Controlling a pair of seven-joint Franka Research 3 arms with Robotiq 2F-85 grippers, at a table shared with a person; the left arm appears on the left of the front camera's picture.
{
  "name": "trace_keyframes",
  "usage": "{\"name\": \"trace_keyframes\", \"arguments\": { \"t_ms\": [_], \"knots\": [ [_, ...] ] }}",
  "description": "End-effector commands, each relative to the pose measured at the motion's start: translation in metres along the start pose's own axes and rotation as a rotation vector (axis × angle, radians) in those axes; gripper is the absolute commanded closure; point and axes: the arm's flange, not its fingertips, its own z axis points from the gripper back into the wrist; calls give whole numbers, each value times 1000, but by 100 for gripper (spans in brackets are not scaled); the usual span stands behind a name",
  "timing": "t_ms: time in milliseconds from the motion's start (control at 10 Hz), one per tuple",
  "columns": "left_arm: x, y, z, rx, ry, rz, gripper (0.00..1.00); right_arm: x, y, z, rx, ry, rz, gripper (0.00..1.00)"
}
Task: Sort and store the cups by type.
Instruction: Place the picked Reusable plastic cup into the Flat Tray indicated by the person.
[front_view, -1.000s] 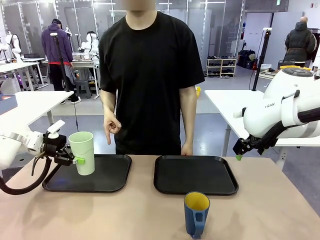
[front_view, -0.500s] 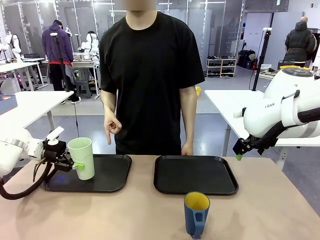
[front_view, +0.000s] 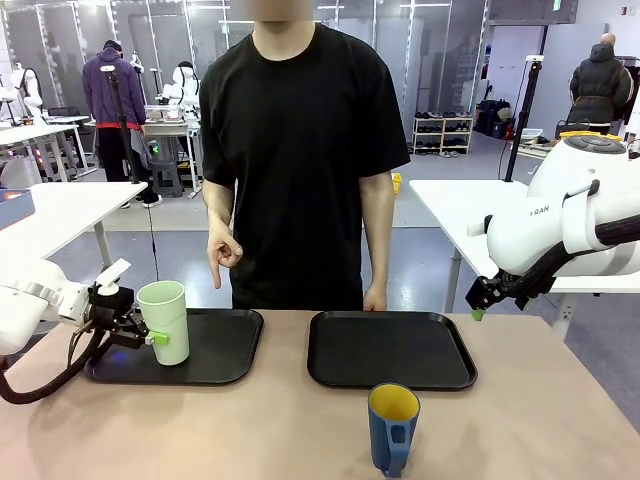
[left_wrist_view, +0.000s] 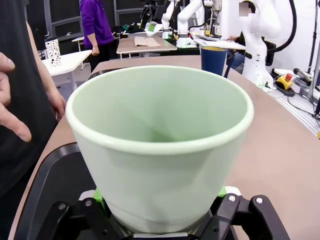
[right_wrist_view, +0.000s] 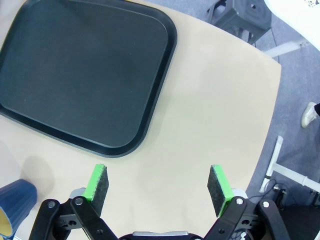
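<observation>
— Mint-green tumbler (front_view: 165, 322) first: where is it?
— Upright in the left hand (front_view: 153, 338), which is clamped round its lower wall, a green pad on either side. It is over the left part of the left tray (front_view: 225, 350). I cannot tell whether its base touches the tray or hangs just above it.
— So that cup isn't stored?
— Not quite, by my reading. It is at its tray, but the hand has not let go (a held cup is no stored cup).
— And the other one?
— The blue mug (front_view: 392, 428), yellow inside, stands alone on the bare worktop (front_view: 250, 430), at the near edge, right of middle. Nothing touches it. The right tray (front_view: 390, 352) just beyond it holds nothing.
— The right hand?
— The right hand (right_wrist_view: 157, 182) is spread wide and grasping nothing. It is raised by the far right corner of the worktop, well apart from the mug.
— Anyone else involved?
— The person's hand (front_view: 224, 255) points down toward the left tray from the far side.
— Verdict?
— Roughly halfway, I judge. The tumbler needs releasing, then the mug needs carrying to the right tray.
</observation>
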Motion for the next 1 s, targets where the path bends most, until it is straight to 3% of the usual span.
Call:
{"name": "trace_keyframes", "arguments": {
  "t_ms": [0, 300, 500, 900],
  "knots": [
    [-5, 8, -1, -19, 9, 10, 15, -1, -1, 0, -1, -5, -3, 0],
    [-11, 8, -4, -24, 21, 14, 15, -1, -1, 0, -1, -5, -3, 0],
    [-14, 8, -4, -26, 37, 13, 0, -1, -1, 0, -1, -5, -3, 0],
    [-14, 0, 3, -19, 40, 3, 0, -1, -1, 0, -1, -5, -3, 0]
  ]
}}
